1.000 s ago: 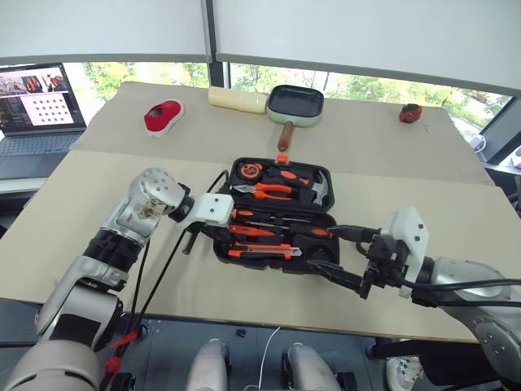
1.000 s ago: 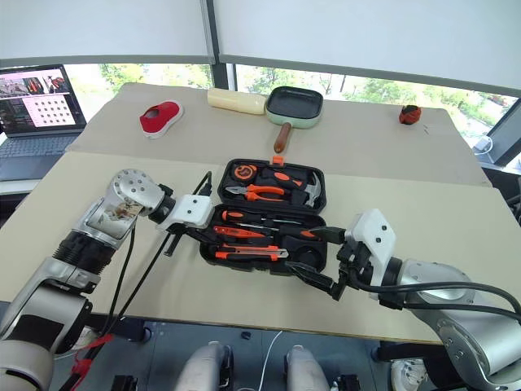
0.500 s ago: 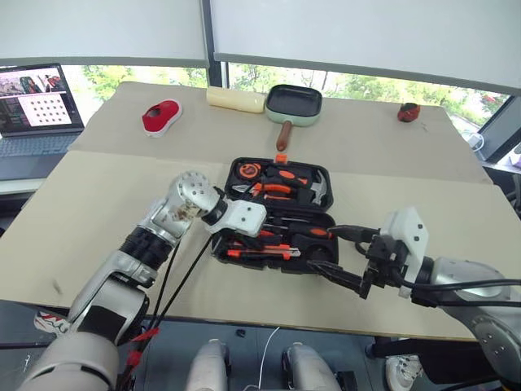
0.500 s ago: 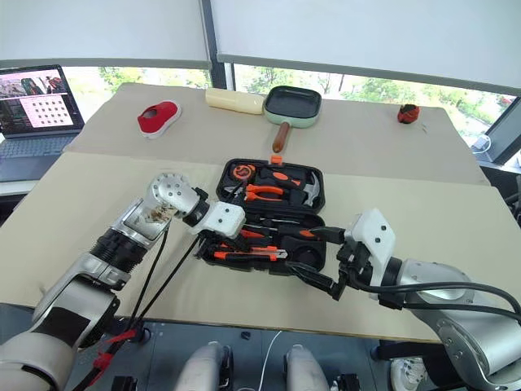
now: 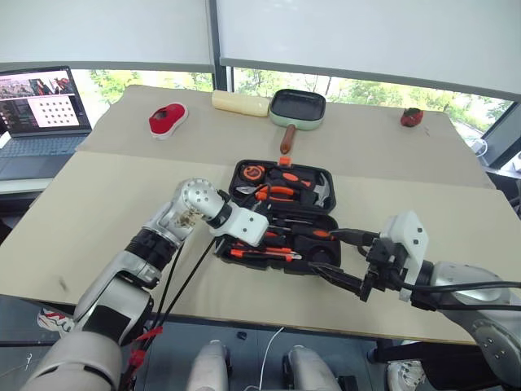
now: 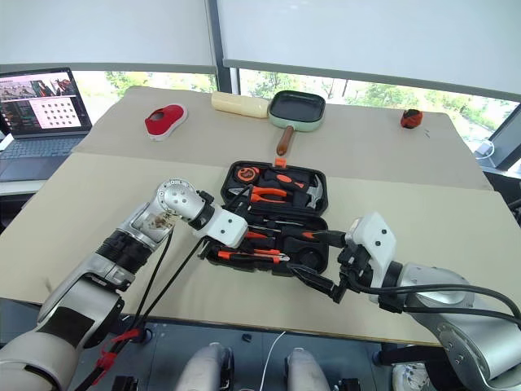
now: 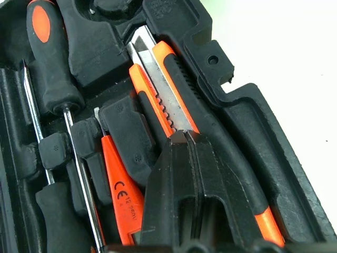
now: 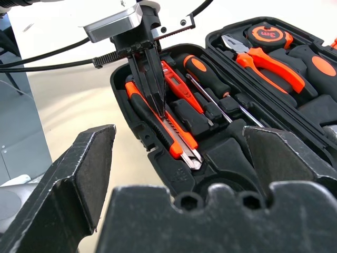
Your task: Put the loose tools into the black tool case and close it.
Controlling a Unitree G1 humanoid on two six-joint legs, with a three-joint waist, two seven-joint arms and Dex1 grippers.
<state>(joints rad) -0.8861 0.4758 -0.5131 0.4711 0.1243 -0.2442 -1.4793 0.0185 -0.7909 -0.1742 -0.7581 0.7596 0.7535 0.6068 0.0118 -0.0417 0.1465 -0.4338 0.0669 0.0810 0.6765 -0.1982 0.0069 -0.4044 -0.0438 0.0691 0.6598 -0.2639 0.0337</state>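
Down in the case (image 5: 244,173), the left gripper (image 8: 156,103) has its jaws pressed together, their tips resting on the knife (image 7: 169,100), which lies in the recess along the case's near edge. The left wrist view shows this close up: the shut black fingers (image 7: 202,190) sit over the knife's orange-and-black body, with its steel blade strip running away from them. That same view picks out the slim orange screwdriver (image 7: 120,196) just beside the knife, and a black-and-orange screwdriver (image 7: 50,63) in the next recess, its shaft clipped down.

The right wrist view gives the other side of it: the left gripper coming down from above onto the knife, nothing pinched between its tips. It also shows the pliers (image 8: 266,66) and a round orange-and-black tape (image 8: 269,36) seated in the far half of the case.

The right gripper (image 5: 346,259) hangs off the case's right near corner with its jaws spread wide and holding nothing; one finger reaches over the case's right end, the other lies just in front of the case.

From the head views the case lies open and flat in the middle of the counter (image 5: 98,204), the hammer (image 5: 320,189) in its far half. Beyond it sit a green-rimmed pan (image 5: 297,107), a pale roll (image 5: 240,103), a red-and-white object (image 5: 167,120) and a small red object (image 5: 412,117). A laptop (image 5: 45,110) stands off the counter's left side.
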